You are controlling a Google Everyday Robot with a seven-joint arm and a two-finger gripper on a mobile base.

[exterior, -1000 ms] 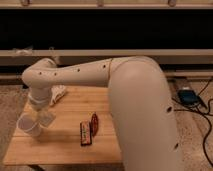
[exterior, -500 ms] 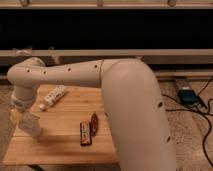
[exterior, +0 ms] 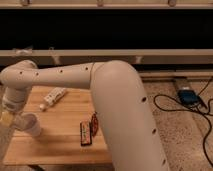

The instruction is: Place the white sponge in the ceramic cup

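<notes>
The ceramic cup [exterior: 29, 125] is plain white and stands near the left end of the wooden table [exterior: 60, 142]. My gripper [exterior: 10, 111] hangs at the end of the white arm, over the table's left edge, just up and left of the cup. A small pale off-white patch [exterior: 6, 119] shows right under the gripper; it may be the white sponge, but I cannot tell whether it is held.
A long white printed packet [exterior: 55, 95] and a tiny white cap [exterior: 42, 106] lie at the table's back. A dark bar [exterior: 85, 133] and a red item [exterior: 94, 122] lie mid-table. A blue device [exterior: 187, 96] and cables lie on the floor at right.
The arm has swung left, carrying the gripper from over the table's left-middle to its left edge. The cup has stayed in place.
</notes>
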